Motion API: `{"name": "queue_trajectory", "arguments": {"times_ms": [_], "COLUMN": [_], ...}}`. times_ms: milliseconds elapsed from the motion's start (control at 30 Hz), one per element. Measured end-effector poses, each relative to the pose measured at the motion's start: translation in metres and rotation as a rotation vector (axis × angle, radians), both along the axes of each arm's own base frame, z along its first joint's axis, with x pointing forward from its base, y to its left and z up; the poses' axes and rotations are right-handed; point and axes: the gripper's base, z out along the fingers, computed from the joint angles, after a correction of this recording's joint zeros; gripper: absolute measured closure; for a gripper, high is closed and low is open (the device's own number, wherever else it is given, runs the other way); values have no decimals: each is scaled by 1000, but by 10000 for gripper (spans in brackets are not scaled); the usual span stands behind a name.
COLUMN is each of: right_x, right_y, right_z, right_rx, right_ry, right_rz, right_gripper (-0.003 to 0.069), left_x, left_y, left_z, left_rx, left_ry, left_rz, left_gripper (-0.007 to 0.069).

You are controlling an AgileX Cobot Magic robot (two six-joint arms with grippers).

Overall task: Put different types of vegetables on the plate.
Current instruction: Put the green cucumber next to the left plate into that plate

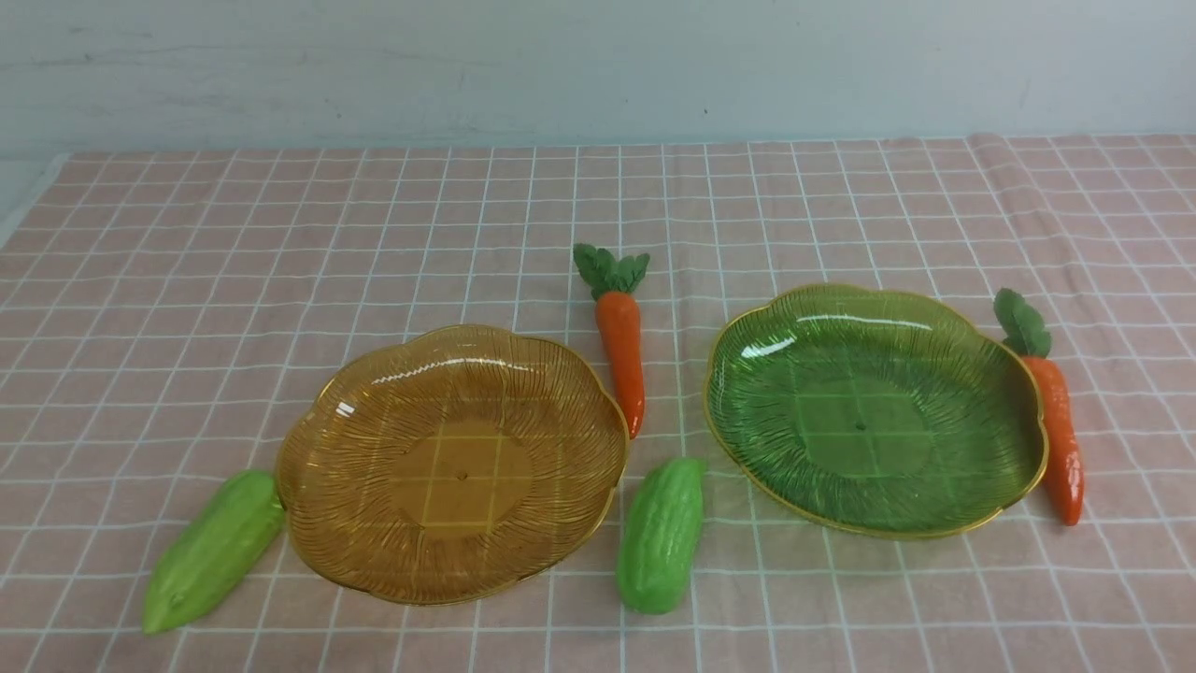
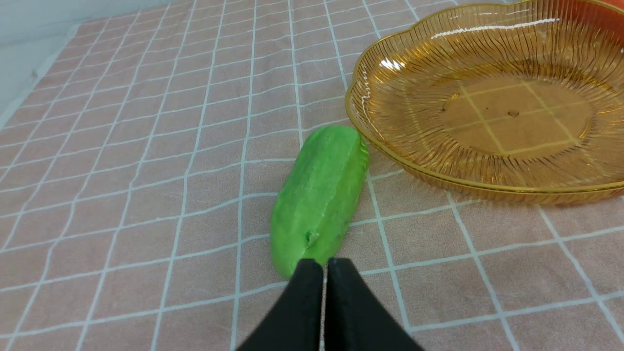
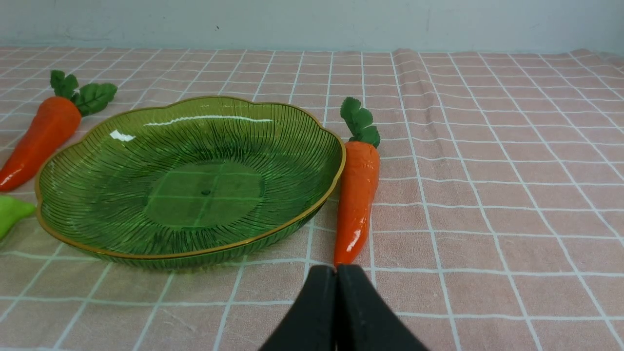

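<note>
An amber plate (image 1: 374, 439) and a green plate (image 1: 775, 374) lie empty on the checked cloth. One green gourd (image 1: 213, 551) touches the amber plate's left rim; a second gourd (image 1: 662, 535) lies between the plates. One carrot (image 1: 620, 336) lies between the plates at the back; another carrot (image 1: 1056, 421) lies along the green plate's right rim. Neither gripper shows in the front view. My left gripper (image 2: 324, 265) is shut and empty, just short of the left gourd (image 2: 319, 195). My right gripper (image 3: 336, 270) is shut and empty, well short of the right carrot (image 3: 357, 195).
The pink checked cloth (image 1: 187, 280) covers the table up to a pale wall (image 1: 598, 65). A fold in the cloth (image 1: 1009, 178) runs at the back right. The cloth's left edge shows at the far left (image 1: 28, 196).
</note>
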Motion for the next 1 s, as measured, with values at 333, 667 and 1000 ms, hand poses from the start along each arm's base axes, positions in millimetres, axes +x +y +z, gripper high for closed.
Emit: {"name": "queue_trajectory", "arguments": {"times_ms": [333, 667, 1000], "right_x": [0, 0, 0], "right_y": [0, 0, 0], "right_z": [0, 0, 1], "right_rx": [0, 0, 13], "right_ry": [0, 0, -15], "right_rz": [0, 0, -3], "right_gripper": [674, 674, 674], "left_x": [0, 3, 4], "left_y": [0, -6, 3], "left_z": [0, 13, 34], "left_rx": [3, -452, -854], "left_ry": [0, -119, -345], "left_rz": [0, 38, 132], "left_gripper": [628, 628, 628]}}
